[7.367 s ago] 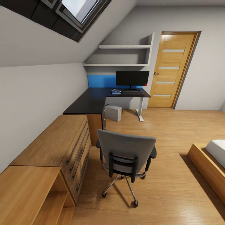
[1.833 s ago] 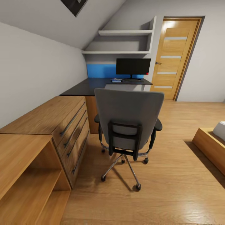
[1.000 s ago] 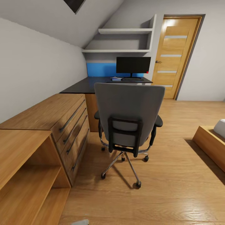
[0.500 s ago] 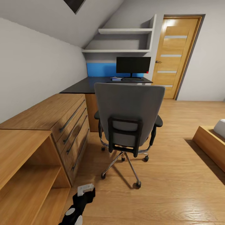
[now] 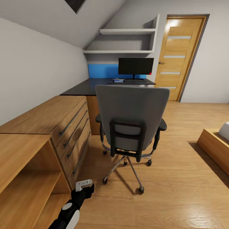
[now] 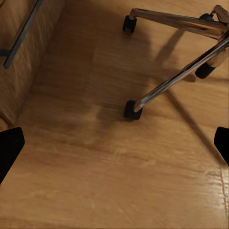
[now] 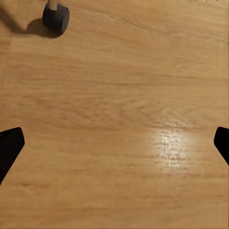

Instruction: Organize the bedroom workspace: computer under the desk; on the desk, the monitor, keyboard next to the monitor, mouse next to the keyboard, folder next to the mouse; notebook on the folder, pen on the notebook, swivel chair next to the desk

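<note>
Swivel chair (image 5: 132, 119) is seen from behind, back towards the robot, well short of the desk (image 5: 95, 86); monitor (image 5: 135, 66) is already on the far end. Chair lies ahead and to the right of the left gripper (image 5: 84, 185), the nearer arm, fingers spread, empty. Right gripper (image 7: 114, 138) is spread too, over bare floor. Against half a second ago, the left gripper is raised further forward.
</note>
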Robot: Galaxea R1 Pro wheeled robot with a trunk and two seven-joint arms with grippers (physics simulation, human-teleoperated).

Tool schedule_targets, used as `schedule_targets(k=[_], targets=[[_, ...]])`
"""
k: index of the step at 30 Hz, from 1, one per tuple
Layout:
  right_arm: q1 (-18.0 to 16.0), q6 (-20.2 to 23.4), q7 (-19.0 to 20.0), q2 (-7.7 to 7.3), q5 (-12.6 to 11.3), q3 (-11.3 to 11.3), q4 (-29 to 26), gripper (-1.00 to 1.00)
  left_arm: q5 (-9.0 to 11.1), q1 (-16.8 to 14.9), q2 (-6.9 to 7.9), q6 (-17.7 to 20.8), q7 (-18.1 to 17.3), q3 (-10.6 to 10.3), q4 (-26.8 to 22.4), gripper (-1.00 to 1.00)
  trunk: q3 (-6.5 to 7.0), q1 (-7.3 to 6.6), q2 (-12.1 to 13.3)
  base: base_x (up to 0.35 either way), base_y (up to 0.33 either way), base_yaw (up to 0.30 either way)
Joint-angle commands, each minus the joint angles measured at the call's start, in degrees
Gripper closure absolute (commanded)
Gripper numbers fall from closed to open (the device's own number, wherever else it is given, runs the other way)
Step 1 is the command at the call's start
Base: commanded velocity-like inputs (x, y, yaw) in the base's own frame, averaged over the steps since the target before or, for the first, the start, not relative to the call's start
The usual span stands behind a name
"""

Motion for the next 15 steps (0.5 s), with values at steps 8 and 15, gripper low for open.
schedule_targets(k=[8, 15], targets=[[-0.1, -0.2, -0.2, 0.04, -0.3, 0.5, 0.1, -1.00, 0.4, 0.0, 0.39, 0.2, 0.4, -0.2, 0.5, -1.00, -0.05, 0.01, 0.0, 0.180, 0.000, 0.000], [-0.1, -0.2, -0.2, 0.04, -0.3, 0.5, 0.1, -1.00, 0.4, 0.0, 0.29, 0.2, 0.4, -0.4, 0.6, -1.00, -0.05, 0.01, 0.0, 0.078, 0.000, 0.000]])
